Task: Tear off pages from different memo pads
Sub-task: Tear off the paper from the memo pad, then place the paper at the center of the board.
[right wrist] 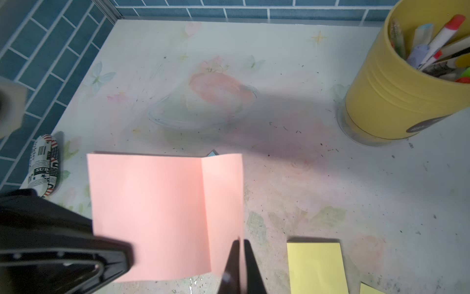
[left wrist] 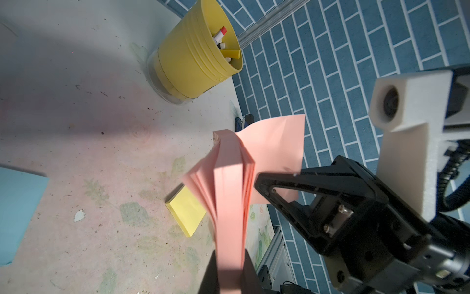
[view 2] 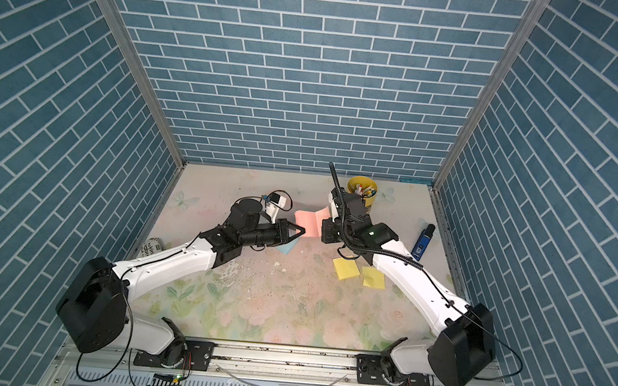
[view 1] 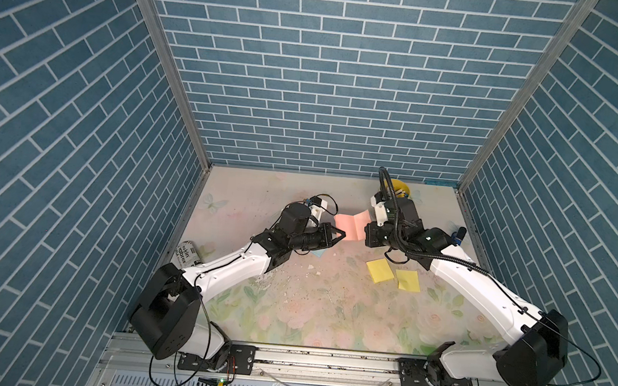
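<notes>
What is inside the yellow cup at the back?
The yellow cup holds a red-capped marker, other pens and flat sticks standing upright. Their lower ends and the cup's bottom are hidden by its wall.

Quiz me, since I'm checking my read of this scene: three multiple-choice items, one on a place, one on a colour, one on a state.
1. Where does the pen cup stand?
A) near the back wall
B) at the front rail
C) under the left arm

2. What colour is the memo pad held up in the air?
A) yellow
B) blue
C) pink

3. The right gripper is:
A) wide open
B) shut on a pink page
C) shut on the cup

Answers:
1 A, it sits far back on the right arm's side.
2 C, the left gripper holds a pink block.
3 B, its fingers pinch the sheet peeling off the pad.
</notes>
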You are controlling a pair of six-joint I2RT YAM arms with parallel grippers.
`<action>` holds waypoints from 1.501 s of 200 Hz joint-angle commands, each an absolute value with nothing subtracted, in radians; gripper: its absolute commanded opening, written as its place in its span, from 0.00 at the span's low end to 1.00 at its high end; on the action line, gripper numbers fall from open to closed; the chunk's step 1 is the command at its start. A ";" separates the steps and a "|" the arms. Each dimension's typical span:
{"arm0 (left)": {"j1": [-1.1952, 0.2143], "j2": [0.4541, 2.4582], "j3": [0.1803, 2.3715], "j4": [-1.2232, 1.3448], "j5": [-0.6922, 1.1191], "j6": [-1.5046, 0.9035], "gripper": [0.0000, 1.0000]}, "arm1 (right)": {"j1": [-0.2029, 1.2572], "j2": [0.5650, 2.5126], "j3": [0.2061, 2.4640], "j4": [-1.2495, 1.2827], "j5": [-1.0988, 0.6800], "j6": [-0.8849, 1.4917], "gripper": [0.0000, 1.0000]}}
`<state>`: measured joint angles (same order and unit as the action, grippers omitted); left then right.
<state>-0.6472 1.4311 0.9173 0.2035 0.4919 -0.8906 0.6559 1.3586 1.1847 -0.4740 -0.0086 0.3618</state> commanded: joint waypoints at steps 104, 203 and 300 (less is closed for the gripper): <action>-0.543 1.309 0.840 0.137 0.477 -0.818 0.00 | 0.630 1.355 1.093 -0.608 0.131 0.336 0.00; -0.353 1.170 0.769 0.026 0.465 -0.807 0.00 | 0.931 1.656 1.045 -0.713 0.190 0.356 0.00; -0.344 1.126 0.744 0.047 0.477 -0.829 0.00 | 0.873 1.615 0.940 -0.469 -0.389 0.454 0.44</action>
